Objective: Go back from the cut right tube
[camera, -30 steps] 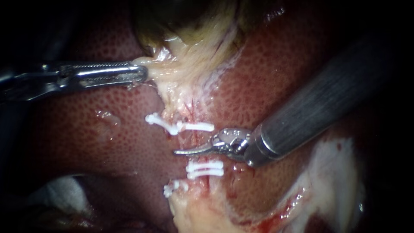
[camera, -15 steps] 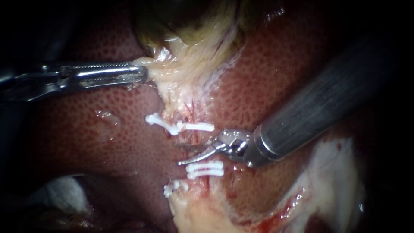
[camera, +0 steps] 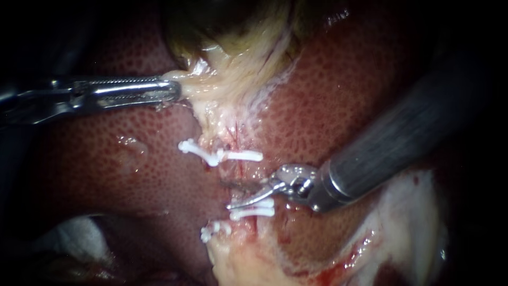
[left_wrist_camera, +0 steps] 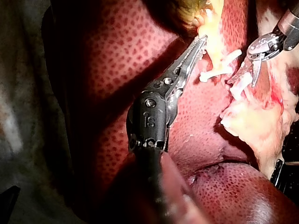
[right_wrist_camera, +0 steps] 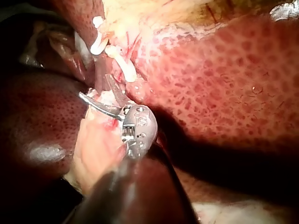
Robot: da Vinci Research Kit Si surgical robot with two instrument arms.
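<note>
My left instrument [camera: 172, 90] comes in from the left, its jaws shut on the pale gallbladder tissue [camera: 222, 79]; the left wrist view shows the same grip [left_wrist_camera: 198, 44]. My right instrument [camera: 233, 194] has curved blades standing open over the right tube [camera: 242, 172], between the upper white clip [camera: 241, 155] and the lower pair of clips [camera: 252, 209]. The lower blade lies across the upper clip of that pair. In the right wrist view the open blades [right_wrist_camera: 96, 93] sit beside the clips [right_wrist_camera: 125, 69]. Nothing is gripped between the blades.
Mottled red liver [camera: 132, 159] surrounds the site. Another clip [camera: 189, 148] sits on the left tube and one more [camera: 209, 232] lies lower down. Pale fatty tissue [camera: 413, 222] fills the lower right, and white gauze [camera: 74, 233] the lower left.
My right instrument's blades have gone from shut to open. The instrument has drawn back to the right and slightly down. The left instrument has held still.
</note>
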